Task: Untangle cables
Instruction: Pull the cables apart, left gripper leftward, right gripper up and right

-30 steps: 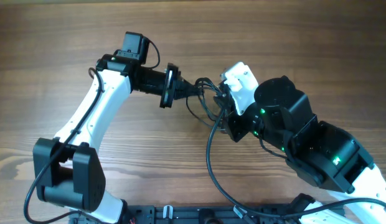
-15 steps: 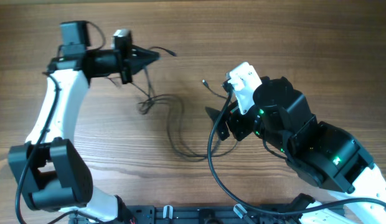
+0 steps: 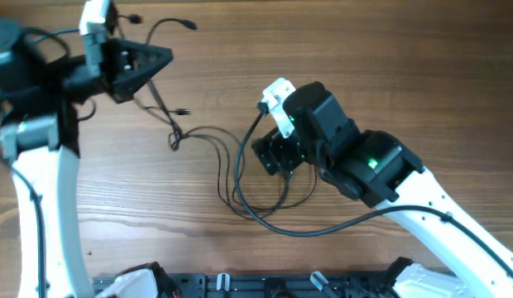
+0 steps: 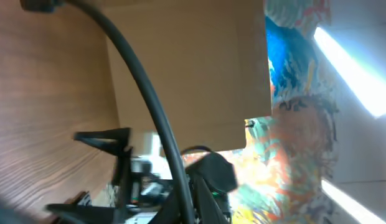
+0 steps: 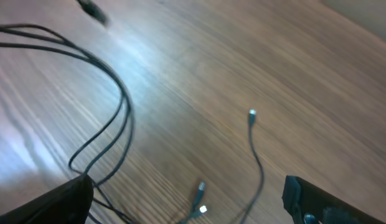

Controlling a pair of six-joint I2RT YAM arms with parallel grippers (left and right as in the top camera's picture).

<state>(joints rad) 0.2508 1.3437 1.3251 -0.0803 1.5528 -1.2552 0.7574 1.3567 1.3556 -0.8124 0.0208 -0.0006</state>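
Much untangling is left, I judge, and no container shows on the brown wooden table (image 3: 405, 66). At the far left, the left gripper (image 3: 161, 58) is pinched onto the thin black cables (image 5: 122, 99). They trail in crossed loops toward the right gripper (image 5: 187, 186), which is spread wide and holds nothing.

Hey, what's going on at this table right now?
Two robot arms are working on a tangle of thin black cables. The left claw seems to pinch part of the cables toward the far left, with loose ends sticking out around it. The right claw hangs open over the loops lying on the wooden table. The tangle is not yet apart.
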